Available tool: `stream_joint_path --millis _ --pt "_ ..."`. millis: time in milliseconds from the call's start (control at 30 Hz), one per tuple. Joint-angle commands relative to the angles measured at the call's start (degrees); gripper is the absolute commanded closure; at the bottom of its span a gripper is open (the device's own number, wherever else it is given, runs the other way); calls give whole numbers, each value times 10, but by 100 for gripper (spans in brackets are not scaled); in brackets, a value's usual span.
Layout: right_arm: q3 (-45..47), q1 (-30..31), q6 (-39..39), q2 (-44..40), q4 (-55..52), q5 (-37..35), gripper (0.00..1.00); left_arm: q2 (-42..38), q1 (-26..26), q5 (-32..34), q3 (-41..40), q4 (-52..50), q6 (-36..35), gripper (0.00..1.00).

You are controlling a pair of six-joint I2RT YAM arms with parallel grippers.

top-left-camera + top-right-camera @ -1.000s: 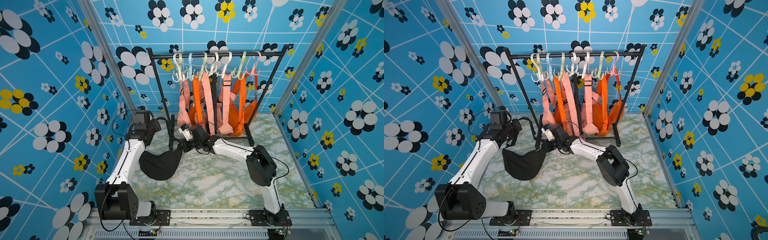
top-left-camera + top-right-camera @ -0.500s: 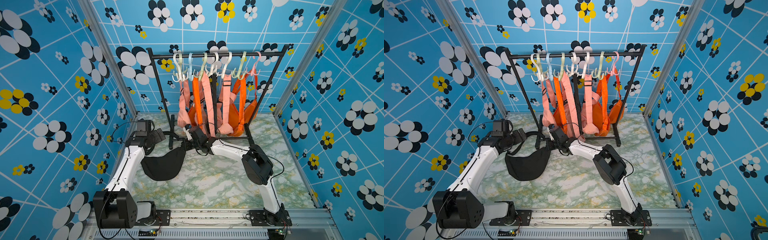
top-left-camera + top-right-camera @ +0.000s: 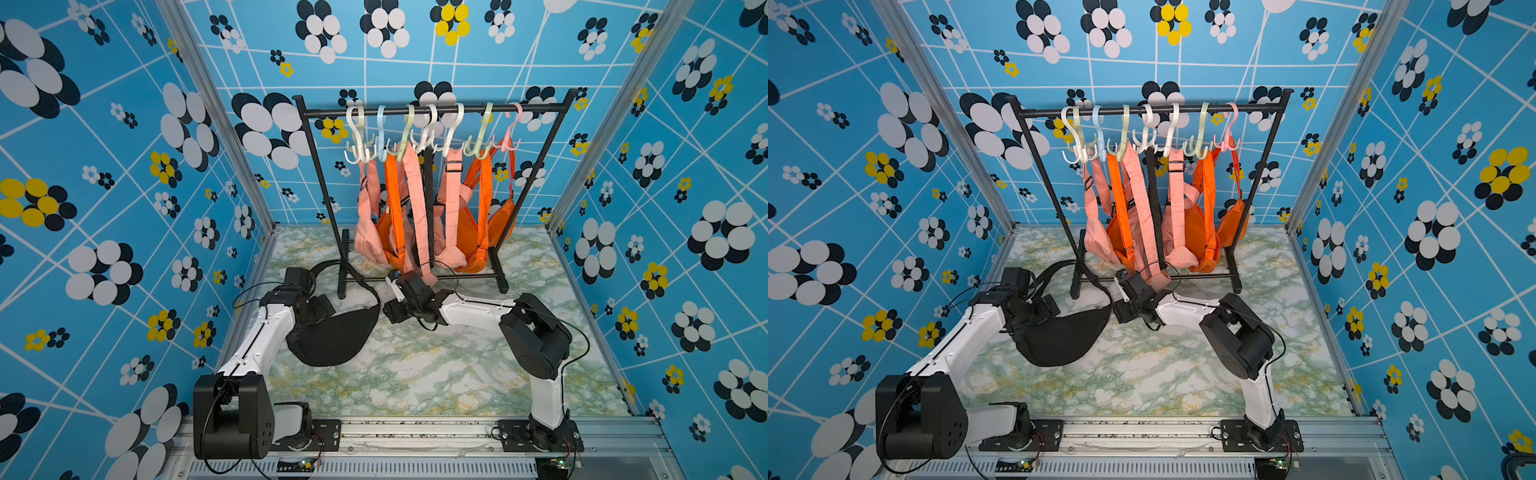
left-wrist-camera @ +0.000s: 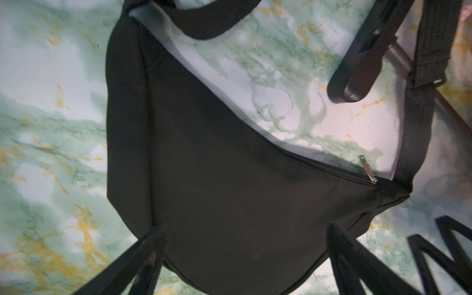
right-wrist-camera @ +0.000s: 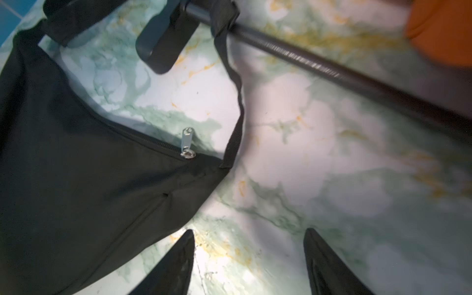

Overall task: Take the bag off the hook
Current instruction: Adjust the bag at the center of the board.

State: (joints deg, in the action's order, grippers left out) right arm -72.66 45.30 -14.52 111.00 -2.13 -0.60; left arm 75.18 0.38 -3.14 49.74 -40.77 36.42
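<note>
We see the left fingers (image 4: 139, 258) spread wide and gripping nothing. The black crescent-shaped fabric bag (image 4: 229, 178) lies flat beneath and just beyond their tips, its body spanning the gap between them without being pinched. The right fingers (image 5: 176, 263) are likewise parted and empty over bare green-veined marble-look counter (image 5: 332, 178), with the bag's pointed end and silver zip pull (image 5: 187, 143) just beside one tip. We judge both stand open because the bag rests on the counter and needs no support.

In both top views the bag (image 3: 336, 336) sits left of centre in the lower half of the picture, between the two wrists. Its black webbing strap (image 4: 419, 107) drapes over the foot bar of the black metal clothes rack (image 3: 432, 109), so it is not wholly clear of the rack. Up on the rail, pink and orange bags (image 3: 419, 224) hang from pastel plastic hooks (image 3: 357, 137). The bag on the counter hangs from none of them, so we judge the task essentially done.
</note>
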Motion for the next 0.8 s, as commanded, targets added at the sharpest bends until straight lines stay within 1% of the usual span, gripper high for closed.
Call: stream_joint_path --millis 0,133,200,300,367,433,533,633,767 --pt "21 -40 9 -72 1 -58 30 8 2 -13 -19 -10 27 1" --pt "56 -84 18 -150 3 -107 29 17 8 -16 -45 15 38 1" --pt "58 -112 27 -184 -6 -123 28 26 17 -33 -62 46 48 1" --pt "29 -164 13 -216 -53 -103 31 47 32 -57 -83 88 63 1" --pt "13 -194 5 -233 -67 -87 31 64 40 -59 -85 96 65 1" --pt "3 -218 8 -249 -71 -86 31 78 50 -59 -83 101 61 1" --pt "-12 -247 18 -267 -73 -87 29 90 73 -55 -83 110 53 1" --pt "-33 -282 28 -271 -74 -93 24 100 105 -44 -74 113 37 1" --pt "-78 -335 24 -246 -83 -66 18 117 143 -25 -44 115 15 1"
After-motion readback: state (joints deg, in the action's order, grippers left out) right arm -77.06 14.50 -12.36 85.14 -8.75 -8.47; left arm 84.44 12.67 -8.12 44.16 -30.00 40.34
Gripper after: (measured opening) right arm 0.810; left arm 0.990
